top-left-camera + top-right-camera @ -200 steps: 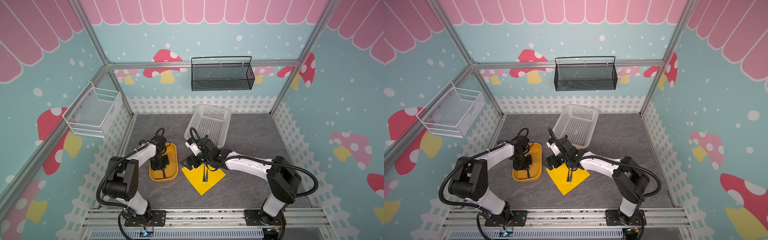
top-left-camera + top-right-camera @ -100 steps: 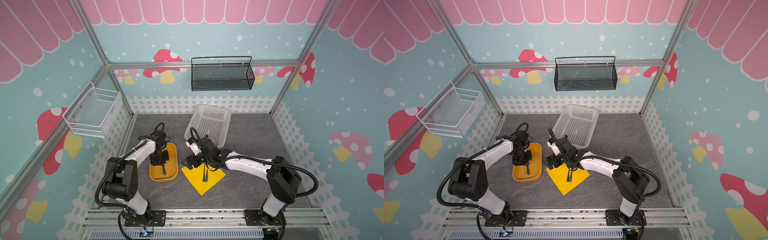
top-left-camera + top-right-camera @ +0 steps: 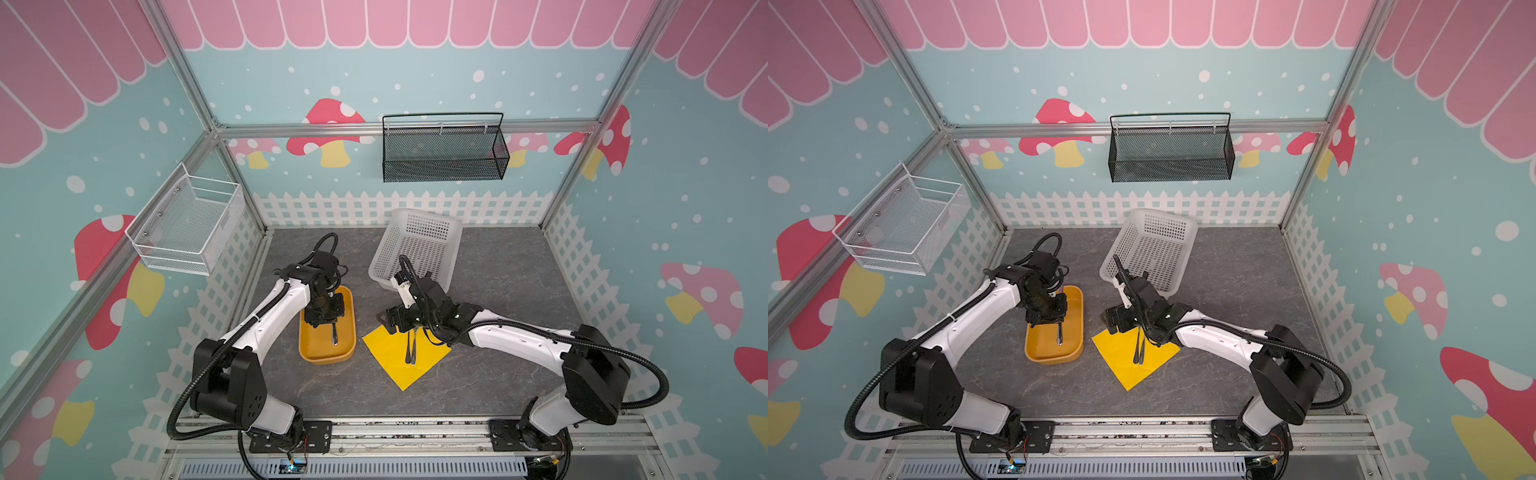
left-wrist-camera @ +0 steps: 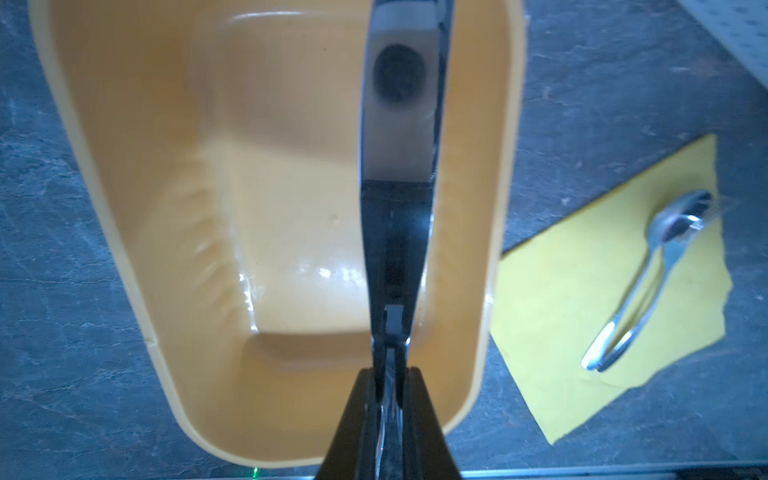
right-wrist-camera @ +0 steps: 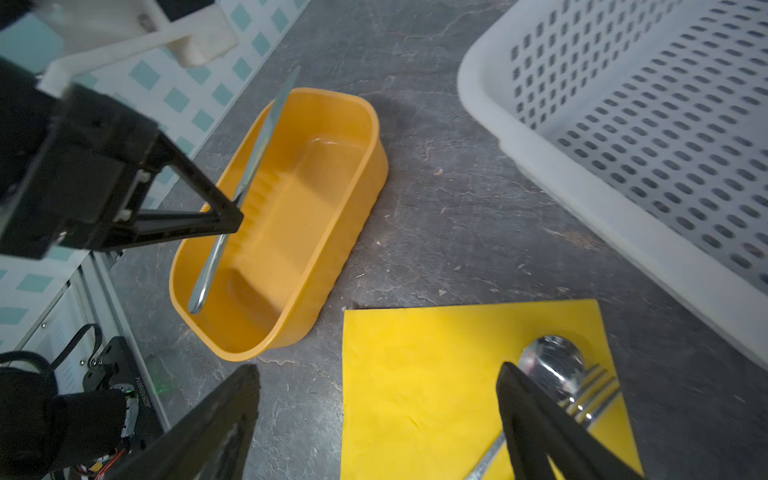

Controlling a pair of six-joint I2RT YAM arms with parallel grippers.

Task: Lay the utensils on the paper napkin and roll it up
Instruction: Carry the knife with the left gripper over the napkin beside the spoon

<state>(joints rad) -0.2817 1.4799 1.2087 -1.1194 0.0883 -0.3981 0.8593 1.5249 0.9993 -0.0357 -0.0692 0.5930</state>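
One knife (image 4: 399, 124), pinched by the left tool (image 4: 388, 376): carry level toward three o'clock onto the napkin (image 3: 390, 357); right tool (image 5: 377, 370) gapes empty.

Seen from my remote station: three silver utensils, namely one knife (image 4: 399, 124), one spoon (image 4: 677, 224) and one fork (image 5: 596, 392), with one yellow paper napkin (image 3: 395, 357) and one orange tray (image 5: 357, 208). I count three baskets: one white plastic basket (image 3: 419, 245) and two of wire, a white wire basket (image 3: 187, 232) and a black wire basket (image 3: 442, 160). I have two arms, the left arm (image 3: 266, 320) and the right arm (image 3: 515, 336).
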